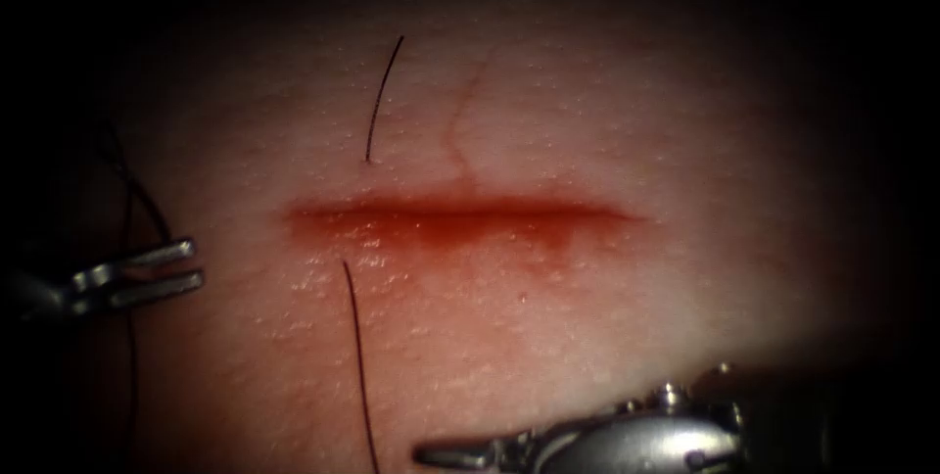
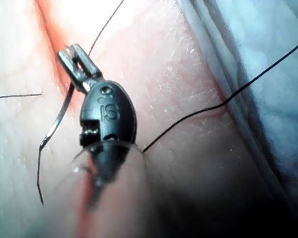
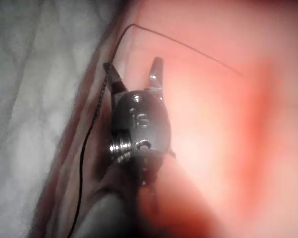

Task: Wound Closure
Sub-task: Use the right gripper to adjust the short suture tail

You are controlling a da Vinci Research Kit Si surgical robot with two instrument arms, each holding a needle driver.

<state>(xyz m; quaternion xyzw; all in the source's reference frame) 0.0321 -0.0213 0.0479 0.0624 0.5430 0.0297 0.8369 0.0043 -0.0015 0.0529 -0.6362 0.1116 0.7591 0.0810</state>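
Note:
The tissue (image 1: 607, 121) bears a horizontal cut (image 1: 460, 212) wet with red fluid. Thread (image 1: 384, 92) enters the skin just above the cut's left part, and a second strand (image 1: 357, 356) runs down from just below it. My left tool (image 1: 193, 264) sits left of the cut, its jaws closed on the curved needle (image 2: 58, 115) near one end. The needle is out of the tissue, and thread (image 2: 38, 173) trails from its free end. My right tool (image 1: 423, 454) lies below the cut. In the right wrist view its jaws (image 3: 134, 67) are spread and hold nothing, with a strand (image 3: 89, 134) passing beside one jaw.
A dark loop of thread (image 1: 132, 190) hangs above the left tool. Pale cloth (image 2: 268, 59) borders the tissue's edge, and another strand (image 2: 228, 99) crosses it. A faint pink line (image 1: 458, 131) marks the skin above the cut.

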